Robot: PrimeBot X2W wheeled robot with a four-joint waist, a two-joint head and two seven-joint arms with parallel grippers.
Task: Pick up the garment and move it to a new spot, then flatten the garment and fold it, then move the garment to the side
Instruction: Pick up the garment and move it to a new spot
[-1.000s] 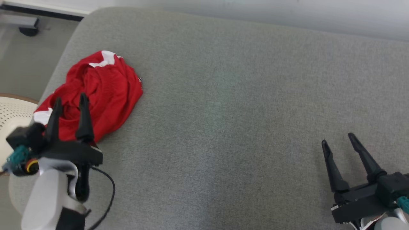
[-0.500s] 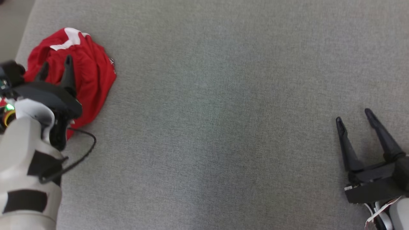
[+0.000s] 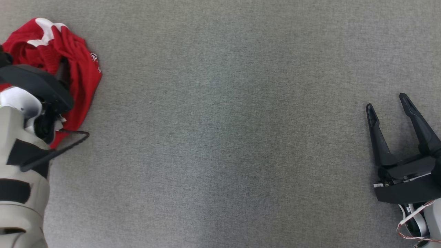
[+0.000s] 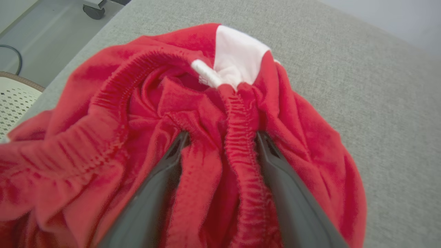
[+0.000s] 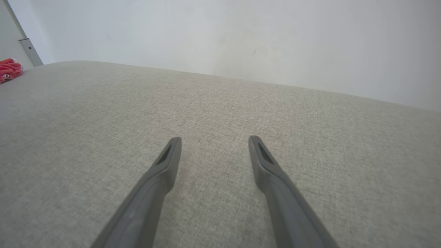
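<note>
red garment [image 4: 113, 113], bunched around spread left end effector [image 4: 222, 135]

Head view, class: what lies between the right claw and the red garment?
Just bare grey upholstery separates the right claw from the crumpled red garment. The head view shows this stretch, and the right wrist view agrees.

You've got a grey woven-fabric worktop [image 3: 227, 137] w/ a rounded far edge. Behind it: plain pale wall [image 5: 241, 31], soft even light. A grey metal strip [image 5: 30, 51] runs up by the worktop's far-left corner in the right wrist view. Off the left corner, per the left wrist view: pale grey floor [image 4: 44, 38], a dark cable [image 4: 19, 58] on it, a caster wheel [image 4: 92, 11], & a cream perforated round panel [image 4: 15, 103] w/ brown rim.
</note>
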